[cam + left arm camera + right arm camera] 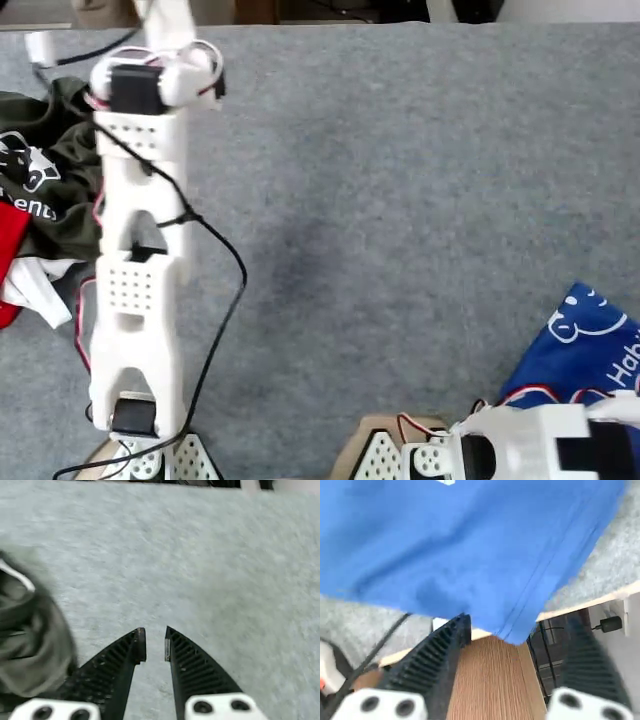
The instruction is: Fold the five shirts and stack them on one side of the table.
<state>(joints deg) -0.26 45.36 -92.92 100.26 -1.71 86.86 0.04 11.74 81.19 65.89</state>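
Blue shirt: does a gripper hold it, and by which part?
No, nothing is held. The right gripper stands open at the edge of the blue shirt, not closed on it; the left gripper is empty over the table.

Partial white lettering on dark shirt, blue shirt, unreadable

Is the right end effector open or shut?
Open: the right end effector has its fingers spread wide, closed on nothing; the blue shirt lies beyond.

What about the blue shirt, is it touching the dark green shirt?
Apart. The high view shows the blue shirt and the dark green shirt at opposite sides, with wide bare grey table between.
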